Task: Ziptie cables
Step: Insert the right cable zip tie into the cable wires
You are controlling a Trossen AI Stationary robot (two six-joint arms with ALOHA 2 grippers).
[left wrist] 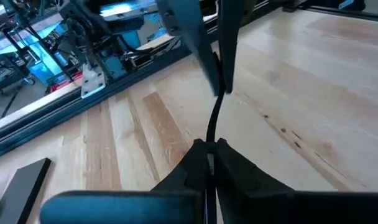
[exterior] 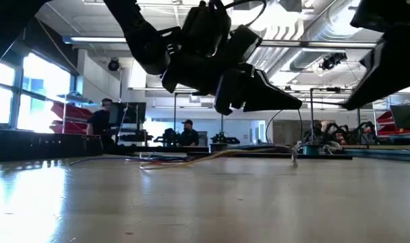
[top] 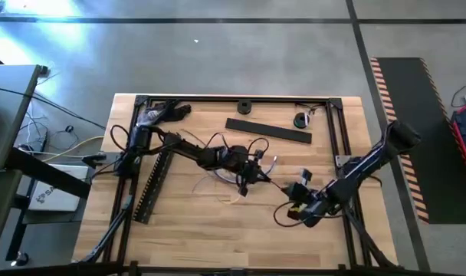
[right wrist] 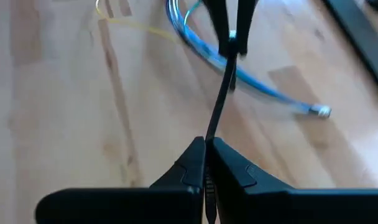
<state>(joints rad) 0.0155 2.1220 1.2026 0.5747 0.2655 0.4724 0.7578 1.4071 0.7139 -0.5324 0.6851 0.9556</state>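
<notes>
While thin cables (right wrist: 251, 84) lie curved, both tools — left (left wrist: 209, 149), right (right wrist: 206, 146) — pinch one black ziptie (right wrist: 221, 93).

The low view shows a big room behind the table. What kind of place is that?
Probably a robotics lab or workshop. Bare pipes and ducts run across the ceiling, people sit at benches in the background, and more robot rigs stand beyond the wooden table.

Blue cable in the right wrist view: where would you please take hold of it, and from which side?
Probably the straight stretch of the blue cable just behind its metal tip, from straight above, fingers across it: it lies flat on the table there, whereas its curved part passes under the zip tie.
</notes>
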